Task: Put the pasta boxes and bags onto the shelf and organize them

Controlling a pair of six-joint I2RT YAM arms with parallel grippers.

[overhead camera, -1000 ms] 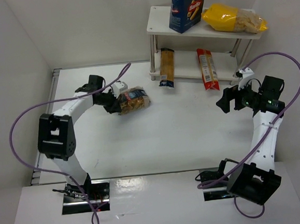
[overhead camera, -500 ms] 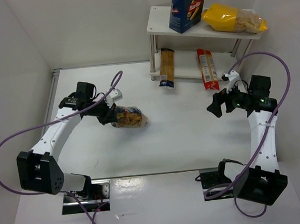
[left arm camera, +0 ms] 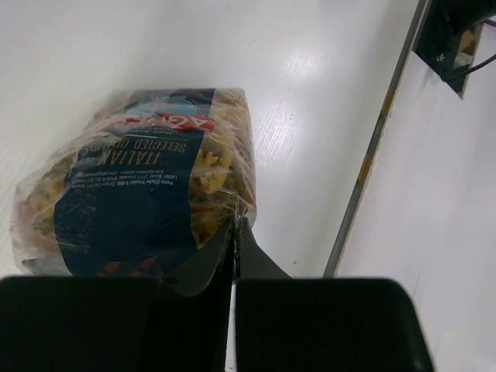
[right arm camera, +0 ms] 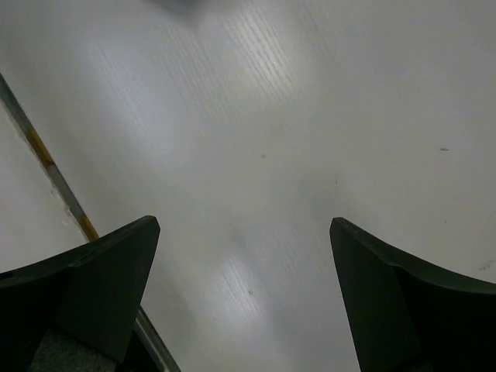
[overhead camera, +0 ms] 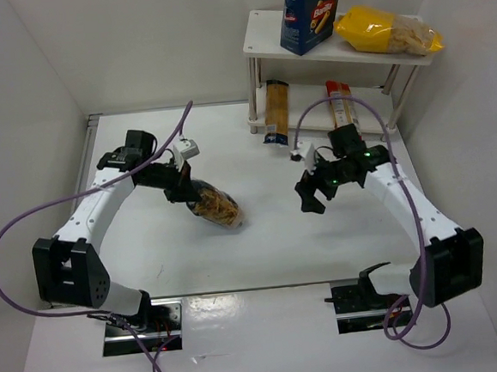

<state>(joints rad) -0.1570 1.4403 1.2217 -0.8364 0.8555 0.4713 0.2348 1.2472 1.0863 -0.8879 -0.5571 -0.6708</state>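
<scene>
My left gripper (overhead camera: pixel 186 189) is shut on the top edge of the small clear bag of golden pasta with a dark blue label (overhead camera: pixel 216 207), which hangs over the table's left middle; the left wrist view shows the bag (left arm camera: pixel 139 186) pinched between my shut fingers (left arm camera: pixel 234 232). My right gripper (overhead camera: pixel 310 200) is open and empty over the table centre, right of the bag; the right wrist view shows only bare table between its fingers (right arm camera: pixel 116 263). The white two-tier shelf (overhead camera: pixel 263 38) holds the blue box (overhead camera: pixel 310 10) and yellow bag (overhead camera: pixel 387 30) on top, with the orange pack (overhead camera: pixel 276 111) and red pack (overhead camera: pixel 343 114) below.
White walls close in the table on the left, back and right. A metal strip (overhead camera: pixel 89 155) runs along the table's left edge. Purple cables loop from both arms. The arm bases sit at the near edge.
My right arm has swung left from the right side toward the table centre. My left gripper has carried the bag slightly nearer and tilted it.
</scene>
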